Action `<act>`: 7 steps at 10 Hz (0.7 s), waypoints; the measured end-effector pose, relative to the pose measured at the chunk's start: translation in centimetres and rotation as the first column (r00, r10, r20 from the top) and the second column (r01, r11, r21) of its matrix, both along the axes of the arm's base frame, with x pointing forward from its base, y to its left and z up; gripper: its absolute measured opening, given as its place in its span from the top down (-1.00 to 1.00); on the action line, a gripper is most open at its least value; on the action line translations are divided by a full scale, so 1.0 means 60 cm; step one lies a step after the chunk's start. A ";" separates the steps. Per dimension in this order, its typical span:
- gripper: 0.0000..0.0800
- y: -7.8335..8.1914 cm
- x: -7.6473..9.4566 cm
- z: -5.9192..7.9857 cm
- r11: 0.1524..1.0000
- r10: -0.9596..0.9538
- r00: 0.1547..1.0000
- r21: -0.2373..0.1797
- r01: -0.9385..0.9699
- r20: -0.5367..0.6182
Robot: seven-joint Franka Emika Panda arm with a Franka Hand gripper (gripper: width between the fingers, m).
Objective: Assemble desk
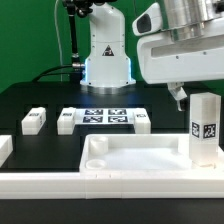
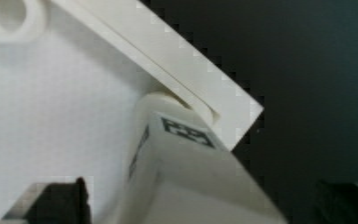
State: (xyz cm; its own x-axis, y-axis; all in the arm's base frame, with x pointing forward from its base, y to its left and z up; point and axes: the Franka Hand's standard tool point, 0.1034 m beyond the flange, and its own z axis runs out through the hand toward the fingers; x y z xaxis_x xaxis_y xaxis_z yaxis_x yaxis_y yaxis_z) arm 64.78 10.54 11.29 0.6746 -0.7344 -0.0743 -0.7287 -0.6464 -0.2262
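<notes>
The white desk top (image 1: 130,155) lies flat near the table's front, rim up. One white leg (image 1: 205,128) with a tag stands upright at its corner on the exterior view's right. My gripper (image 1: 183,98) hangs at the height of that leg's top, just beside it. In the wrist view the tagged leg (image 2: 194,150) rises between my two dark fingertips (image 2: 57,203), with a gap on each side; the gripper (image 2: 201,208) is open and holds nothing. The desk top's floor (image 2: 51,110) and rim (image 2: 176,60) fill the left of the wrist view. Three more legs (image 1: 33,120) (image 1: 67,120) (image 1: 141,121) lie behind the top.
The marker board (image 1: 103,117) lies between the loose legs. A long white rail (image 1: 60,186) runs along the table's front, with another white rail piece (image 1: 4,148) at the exterior view's left. The robot base (image 1: 105,60) stands at the back.
</notes>
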 end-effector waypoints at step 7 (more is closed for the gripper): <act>-0.62 0.004 -0.004 -0.003 0.621 0.777 0.628 -0.211 -0.755 0.038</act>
State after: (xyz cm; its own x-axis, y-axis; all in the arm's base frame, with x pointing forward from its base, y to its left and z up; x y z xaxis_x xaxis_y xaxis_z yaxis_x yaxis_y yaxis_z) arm 64.55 10.80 11.10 0.9923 0.0608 0.1079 0.0730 -0.9909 -0.1129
